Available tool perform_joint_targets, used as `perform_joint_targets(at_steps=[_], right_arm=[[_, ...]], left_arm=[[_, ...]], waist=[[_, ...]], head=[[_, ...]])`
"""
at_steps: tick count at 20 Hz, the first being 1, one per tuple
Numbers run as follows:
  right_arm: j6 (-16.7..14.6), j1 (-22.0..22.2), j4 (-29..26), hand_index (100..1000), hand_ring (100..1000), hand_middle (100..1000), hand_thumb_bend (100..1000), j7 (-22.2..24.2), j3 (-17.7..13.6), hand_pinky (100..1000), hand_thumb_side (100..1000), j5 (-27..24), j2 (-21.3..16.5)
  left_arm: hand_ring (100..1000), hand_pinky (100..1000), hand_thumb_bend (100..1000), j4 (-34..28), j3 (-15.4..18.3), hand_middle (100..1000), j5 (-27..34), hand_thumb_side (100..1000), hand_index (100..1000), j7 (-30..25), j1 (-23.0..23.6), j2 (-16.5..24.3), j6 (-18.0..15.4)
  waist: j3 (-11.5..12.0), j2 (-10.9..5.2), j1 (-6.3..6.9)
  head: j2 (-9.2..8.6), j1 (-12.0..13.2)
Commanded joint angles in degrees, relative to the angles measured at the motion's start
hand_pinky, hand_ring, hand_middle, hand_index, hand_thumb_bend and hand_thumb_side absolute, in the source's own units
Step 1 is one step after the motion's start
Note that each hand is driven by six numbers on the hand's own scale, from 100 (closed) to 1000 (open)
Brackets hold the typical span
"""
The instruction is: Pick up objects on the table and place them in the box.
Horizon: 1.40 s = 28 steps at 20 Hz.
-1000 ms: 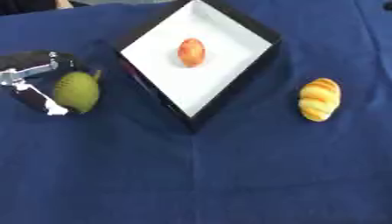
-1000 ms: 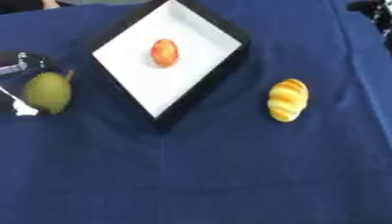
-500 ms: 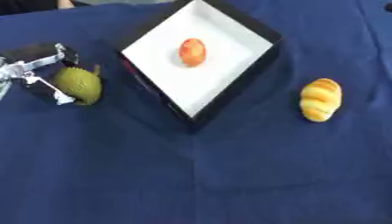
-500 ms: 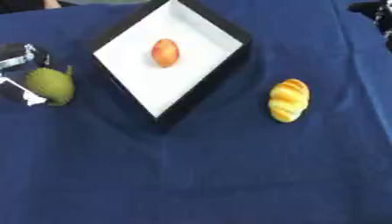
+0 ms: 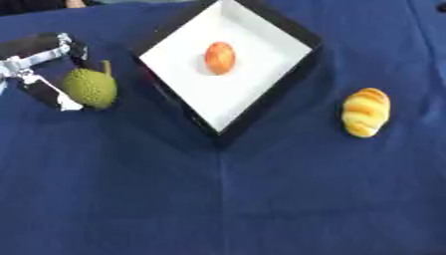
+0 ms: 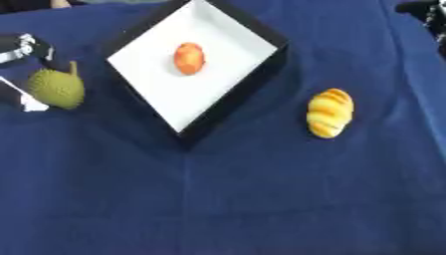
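A green spiky fruit with a short stem (image 5: 90, 88) is at the far left, with my left hand (image 5: 35, 67) curled round it: fingers behind it, thumb in front. The black box with a white floor (image 5: 261, 55) lies cornerwise at the top middle and holds an orange-red fruit (image 5: 219, 57). A yellow striped bread roll (image 5: 366, 112) lies on the blue cloth to the right of the box. Only a dark bit of my right hand (image 6: 425, 9) shows, at the top right corner of the right eye view.
A dark blue cloth (image 5: 226, 199) covers the whole table, with open cloth across the near half. The box's near corner (image 5: 219, 139) points toward me, between the green fruit and the roll.
My left hand has moved slightly away from me and toward the box with the green fruit in it. The roll, the box and the orange-red fruit have stayed put.
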Motion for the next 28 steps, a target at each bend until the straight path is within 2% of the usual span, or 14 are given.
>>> perform_joint_targets(at_steps=[1,7,13,17,23,25,28], right_arm=[[0.07,-0.53,-0.58,870,783,752,100,0.04,-0.13,1000,591,-0.03,-1.31],[0.1,-0.29,-0.58,869,783,753,100,-0.07,-0.19,1000,590,-0.02,-1.54],[0.07,0.07,-0.46,869,782,753,100,-0.14,-0.19,1000,589,0.14,-1.74],[0.15,0.22,-0.49,868,783,753,100,-0.27,-0.26,1000,588,0.1,-1.72],[0.38,0.15,-0.77,868,783,753,100,-0.66,-0.49,1000,587,-0.17,-1.45],[0.49,-0.05,-0.92,868,783,753,100,-0.75,-0.49,1000,587,-0.31,-1.29],[0.61,-0.13,-1.03,868,783,753,100,-0.82,-0.5,1000,587,-0.39,-1.22]], left_arm=[[563,653,610,-4.81,1.52,484,2.39,100,407,0.52,-0.71,4.47,-0.58],[562,655,597,-11.43,2.51,484,7.49,100,410,0.26,-1.7,7.13,-0.75],[556,650,579,-13.75,2.47,481,13.76,100,411,-2.51,-7.2,6.62,0.54],[552,643,569,-12.25,1.75,477,15.39,100,411,-4.09,-12.6,3.62,0.69],[547,634,546,-7.31,1.46,471,15.47,100,411,-5.96,-21.77,-5.16,0.87],[545,630,532,-5.73,1.79,469,14.3,100,411,-6.23,-23.66,-8.0,0.79],[545,630,532,-4.45,2.05,469,13.27,100,411,-6.22,-24.56,-9.43,0.36]], waist=[[0.22,-1.94,-0.41],[0.45,-2.17,-0.22],[0.62,-2.54,-0.02],[0.58,-2.81,0.09],[0.03,-2.91,0.11],[-0.26,-2.8,0.06],[-0.36,-2.74,0.03]], head=[[0.29,-0.09],[0.44,-0.29],[0.54,-0.63],[0.38,-0.74],[-0.11,-0.5],[-0.45,-0.36],[-0.58,-0.33]])
